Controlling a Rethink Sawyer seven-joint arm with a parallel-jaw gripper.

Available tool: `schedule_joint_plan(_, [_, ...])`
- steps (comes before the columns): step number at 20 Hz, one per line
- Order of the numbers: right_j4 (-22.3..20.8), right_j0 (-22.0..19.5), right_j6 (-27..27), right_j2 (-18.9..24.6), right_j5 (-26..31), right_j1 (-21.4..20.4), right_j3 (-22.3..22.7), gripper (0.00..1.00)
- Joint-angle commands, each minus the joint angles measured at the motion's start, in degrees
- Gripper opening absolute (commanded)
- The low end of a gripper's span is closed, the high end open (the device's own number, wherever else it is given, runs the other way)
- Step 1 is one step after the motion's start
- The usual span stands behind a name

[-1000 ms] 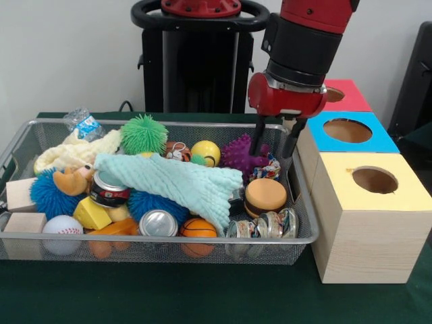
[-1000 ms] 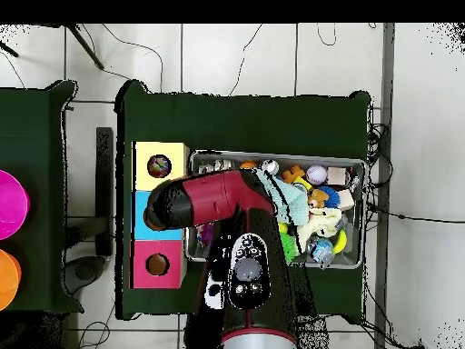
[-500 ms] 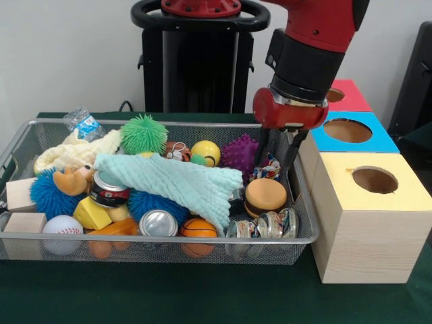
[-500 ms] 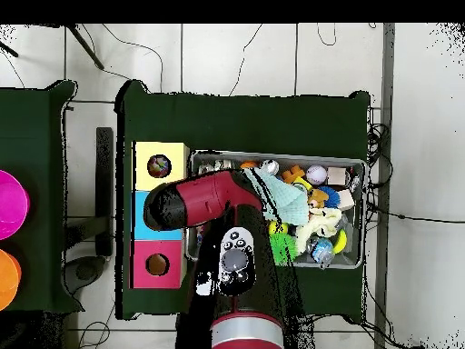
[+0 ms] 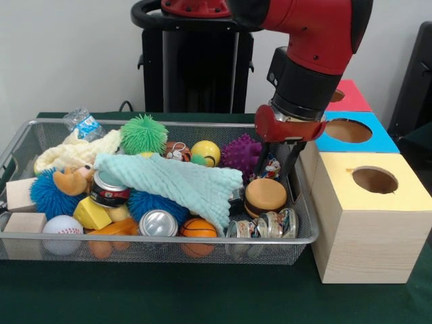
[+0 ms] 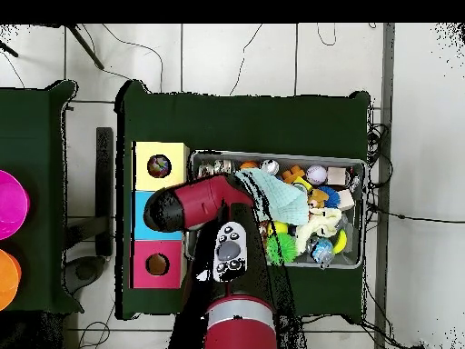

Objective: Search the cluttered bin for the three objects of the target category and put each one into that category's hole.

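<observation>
A wire mesh bin (image 5: 202, 239) holds a jumble of toys, cans and cloth. My gripper (image 5: 275, 170) reaches down into its right end, open, with one finger on either side of a small crumpled colourful wrapper (image 5: 271, 165). A purple spiky ball (image 5: 239, 152) lies just left of it and a toy burger (image 5: 265, 196) just in front. To the right stand the yellow box (image 5: 398, 196), blue box (image 5: 378, 140) and red box (image 5: 354, 98), each with a round hole on top. In the overhead view the arm (image 6: 204, 202) hides the gripper.
Also in the bin are a mint cloth (image 5: 182, 182), a green spiky ball (image 5: 144, 133), a yellow ball (image 5: 205, 151), cans (image 5: 157, 223), a basketball (image 5: 198, 228), a baseball (image 5: 62, 228), wooden blocks (image 5: 23, 223) and crushed cans (image 5: 270, 223). The bin's right wall is close beside the gripper.
The gripper has come down lower into the bin's right end and shifted slightly right, so its fingers now straddle the colourful wrapper. The bin's contents have not moved.
</observation>
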Motion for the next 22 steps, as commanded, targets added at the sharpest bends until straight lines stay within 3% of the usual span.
schedule_joint_plan(1, [-4.6, 0.0, 2.6, 0.9, -2.8, 3.3, -0.9, 1.00])
schedule_joint_plan(13, [-4.1, -0.1, 1.7, 1.4, -1.7, 2.5, 1.9, 1.00])
schedule_joint_plan(22, [-2.0, -1.3, -2.8, 3.8, 6.4, 1.2, 4.3, 1.00])
